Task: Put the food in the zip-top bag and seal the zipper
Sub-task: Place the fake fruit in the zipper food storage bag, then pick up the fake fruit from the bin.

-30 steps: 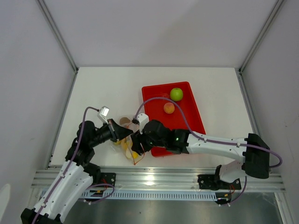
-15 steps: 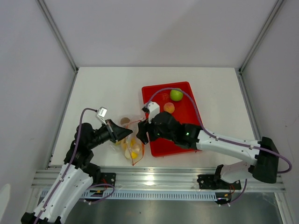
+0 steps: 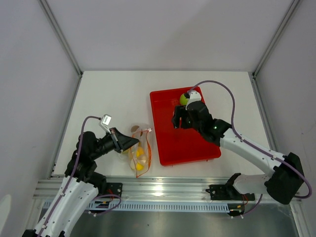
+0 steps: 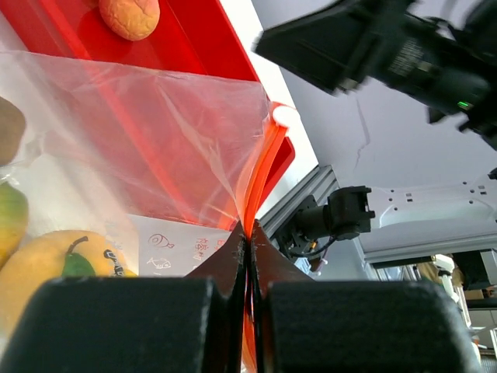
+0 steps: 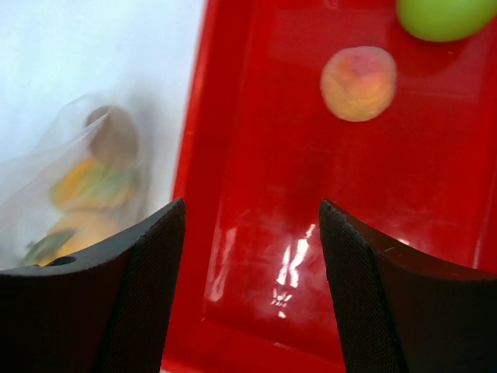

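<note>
Starting nearest the bases: left gripper (image 4: 247, 235) is clamped tight on the orange-red zipper (image 4: 262, 163), pinching one side of the zip-top bag (image 4: 155, 140) mouth, with several fruits (image 4: 54, 264) inside. Right gripper (image 5: 252, 264) hangs over the red tray (image 5: 256, 116), jaws wide and empty. Key bit: the peach (image 5: 359, 83) sits ahead of it and slightly right, green apple (image 5: 441, 15) just beyond. Right arm's clearly the closer one, so I'd guess peach next.
</note>
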